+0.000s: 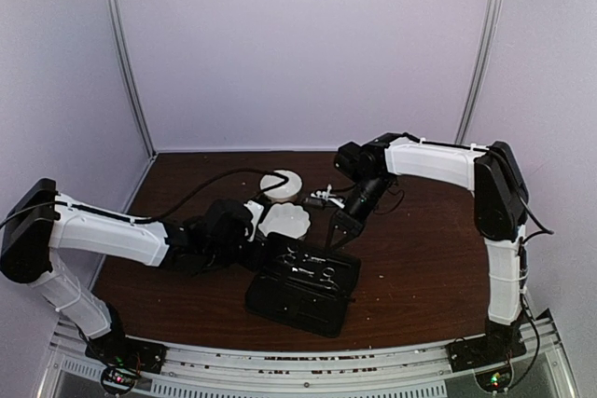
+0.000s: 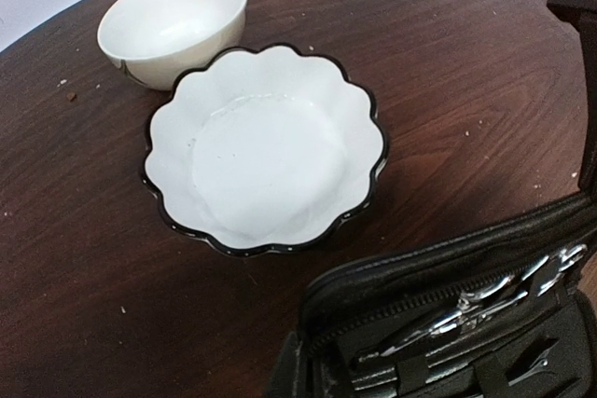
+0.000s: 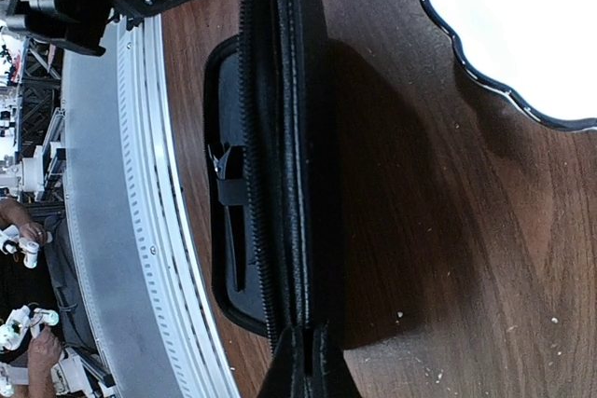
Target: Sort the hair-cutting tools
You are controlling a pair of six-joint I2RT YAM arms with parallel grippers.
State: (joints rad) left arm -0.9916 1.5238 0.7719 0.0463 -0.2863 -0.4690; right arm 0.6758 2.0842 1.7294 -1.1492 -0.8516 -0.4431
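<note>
A black zip case (image 1: 303,291) lies open near the table's front. Slim silver tools (image 2: 466,309) sit strapped inside it, also showing in the top view (image 1: 312,272). A thin black tool (image 3: 227,195) is held under a strap in the case. My right gripper (image 1: 338,227) is shut on the upright edge of the case lid (image 3: 289,137), with its fingertips (image 3: 322,365) pinching it. My left gripper (image 1: 254,233) is at the case's back left corner, by the scalloped dish; its fingers show at the bottom of the left wrist view.
A white scalloped dish with a black rim (image 2: 266,146) sits just behind the case, also in the top view (image 1: 284,221). A small white bowl (image 2: 173,25) stands behind it (image 1: 281,184). A metal rail (image 3: 140,230) runs along the table's front edge.
</note>
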